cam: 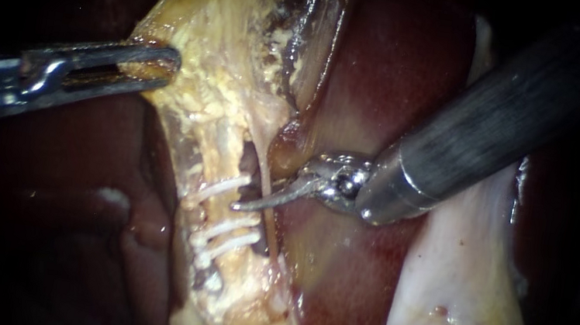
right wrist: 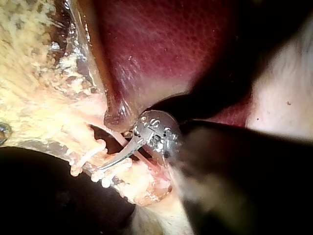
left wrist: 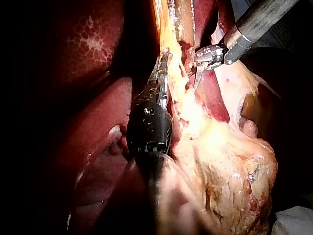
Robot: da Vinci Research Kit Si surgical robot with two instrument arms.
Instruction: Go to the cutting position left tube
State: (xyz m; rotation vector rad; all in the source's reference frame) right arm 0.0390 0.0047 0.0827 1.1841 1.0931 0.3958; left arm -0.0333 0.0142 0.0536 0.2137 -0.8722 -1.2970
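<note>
Darkness closes the field on every side; no tabletop and no room can be seen, only wet, shining tissue. At the bottom lies the dark red liver (cam: 400,71), and over it a band of yellow fatty tissue (cam: 225,34) is stretched. My left instrument (cam: 156,69) pinches the edge of this band between its jaws and holds it tight.

The left tube (cam: 215,166) runs down the band and carries three white clips (cam: 221,190), one above and two close together below. My right instrument (cam: 245,205) shows one slim curved tip, its jaws open and holding nothing. It lies at the gap between the upper clip and the lower pair.

I judge the risks so: the tip may catch the thin pink strand (cam: 267,182) just beside it, or push against a clip. The tissue looks slippery, so the left hold may slip and the tube go slack.
</note>
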